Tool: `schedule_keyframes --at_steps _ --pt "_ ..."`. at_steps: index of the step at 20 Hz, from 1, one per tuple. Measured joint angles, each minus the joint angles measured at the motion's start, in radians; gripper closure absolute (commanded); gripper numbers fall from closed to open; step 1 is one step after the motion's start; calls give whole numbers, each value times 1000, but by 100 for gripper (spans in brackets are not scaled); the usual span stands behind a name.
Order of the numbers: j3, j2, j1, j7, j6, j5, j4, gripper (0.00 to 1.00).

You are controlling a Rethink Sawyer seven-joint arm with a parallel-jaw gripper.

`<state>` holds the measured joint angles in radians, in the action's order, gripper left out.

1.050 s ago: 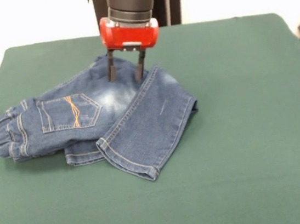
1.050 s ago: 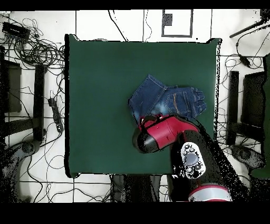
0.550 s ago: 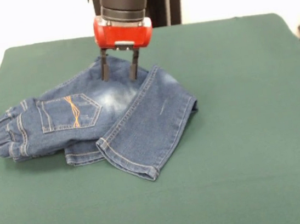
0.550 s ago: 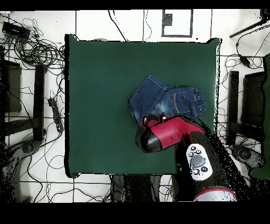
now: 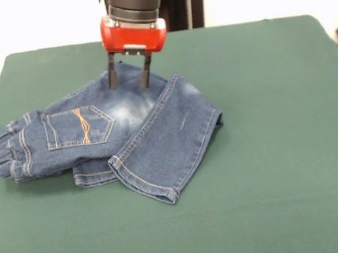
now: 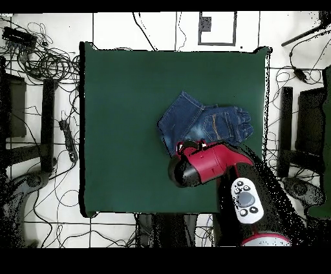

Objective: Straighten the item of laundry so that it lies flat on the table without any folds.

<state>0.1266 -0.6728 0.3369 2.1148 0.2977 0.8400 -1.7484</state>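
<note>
The item of laundry, small blue denim jeans with a faded whitish patch, lies folded on the green table. One leg is doubled over the other, its hem near the front. The gathered waistband sits at the left in the front view, beside a back pocket with orange stitching. My gripper hangs open just over the far edge of the jeans, with nothing between its two dark fingers. From overhead the jeans show right of the table's centre, and the red wrist covers the gripper.
Cables and stands lie on the floor around the table in the overhead view. Dark equipment stands off the table's left edge in the front view.
The gripper has risen a little and shifted left in the front view, toward the far edge of the jeans. It stays open. The jeans have not moved.
</note>
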Motion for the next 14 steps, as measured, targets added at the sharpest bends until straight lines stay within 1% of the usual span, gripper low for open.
schedule_keyframes --at_steps 2,6,9,10,13,14 --pt "4 -9 10 0 1 -19 0 0" --pt "20 -44 32 0 17 -91 0 0" --pt "21 -60 32 0 23 -124 0 0" --pt "21 -71 30 0 23 -154 0 0" --pt "21 -77 27 0 23 -185 0 0" --pt "21 -82 23 0 23 -208 0 0"
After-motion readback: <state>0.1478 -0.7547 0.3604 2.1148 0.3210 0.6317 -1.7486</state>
